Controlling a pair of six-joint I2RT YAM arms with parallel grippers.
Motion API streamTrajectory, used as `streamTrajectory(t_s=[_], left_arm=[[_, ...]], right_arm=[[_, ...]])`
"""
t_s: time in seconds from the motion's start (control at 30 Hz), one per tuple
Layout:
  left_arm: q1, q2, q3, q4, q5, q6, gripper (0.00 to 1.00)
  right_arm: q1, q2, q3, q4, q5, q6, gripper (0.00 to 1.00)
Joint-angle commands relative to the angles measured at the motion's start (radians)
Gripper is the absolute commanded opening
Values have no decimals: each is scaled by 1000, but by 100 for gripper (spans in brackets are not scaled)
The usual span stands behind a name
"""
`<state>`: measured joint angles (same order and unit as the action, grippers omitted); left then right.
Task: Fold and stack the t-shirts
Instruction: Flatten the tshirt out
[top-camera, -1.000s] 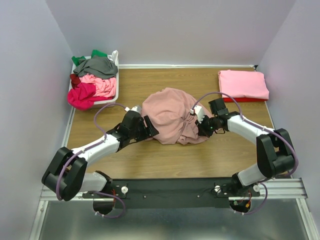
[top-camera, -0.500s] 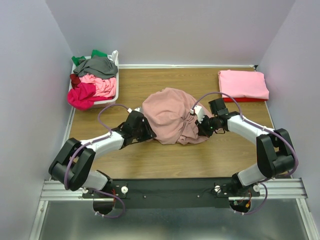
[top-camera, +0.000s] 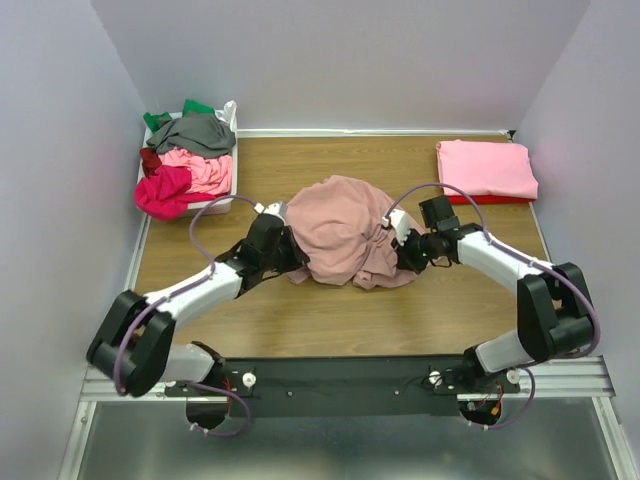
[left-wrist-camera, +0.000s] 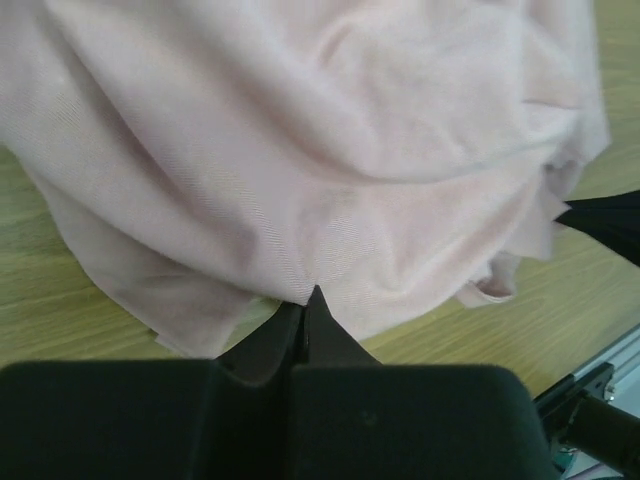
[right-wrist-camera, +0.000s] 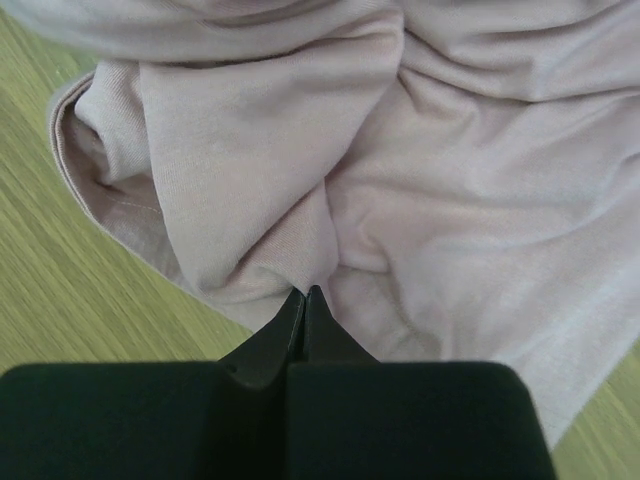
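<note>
A crumpled dusty-pink t-shirt (top-camera: 345, 240) lies in a heap in the middle of the wooden table, print hidden. My left gripper (top-camera: 290, 252) sits at the heap's left edge, its jaws shut on a fold of the cloth. In the left wrist view the fingertips (left-wrist-camera: 308, 300) pinch the shirt's lower hem (left-wrist-camera: 320, 150), and wrinkles radiate from them. My right gripper (top-camera: 401, 250) is at the heap's right side, shut on a bunched fold. In the right wrist view the shirt (right-wrist-camera: 450, 180) gathers into the closed tips (right-wrist-camera: 305, 295).
A white bin (top-camera: 233, 175) at the back left holds grey (top-camera: 197, 132), green (top-camera: 197, 105) and bright pink (top-camera: 165, 192) t-shirts. A folded pink t-shirt (top-camera: 487, 167) lies at the back right on a red one (top-camera: 490, 199). Walls enclose the table on three sides.
My left gripper has reached into the shirt's left edge and closed on the cloth, drawing that edge slightly. The right gripper has stayed shut in place.
</note>
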<state>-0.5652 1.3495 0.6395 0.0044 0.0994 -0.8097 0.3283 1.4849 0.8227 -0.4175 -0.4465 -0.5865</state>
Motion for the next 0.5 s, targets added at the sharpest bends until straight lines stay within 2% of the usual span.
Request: streamTrajectory(t_s=[0.0, 0.2, 0.37, 0.47], left_arm=[[-2, -162, 23, 0, -61, 82, 0], [-1, -381, 63, -50, -132, 162, 0], [1, -538, 126, -78, -182, 231, 0], [1, -595, 147, -57, -204, 247, 0]], right_arm=[[8, -67, 7, -27, 58, -9, 0], [8, -211, 79, -150, 187, -78, 0], [6, -334, 220, -250, 275, -125, 0], [5, -350, 311, -283, 301, -115, 1]])
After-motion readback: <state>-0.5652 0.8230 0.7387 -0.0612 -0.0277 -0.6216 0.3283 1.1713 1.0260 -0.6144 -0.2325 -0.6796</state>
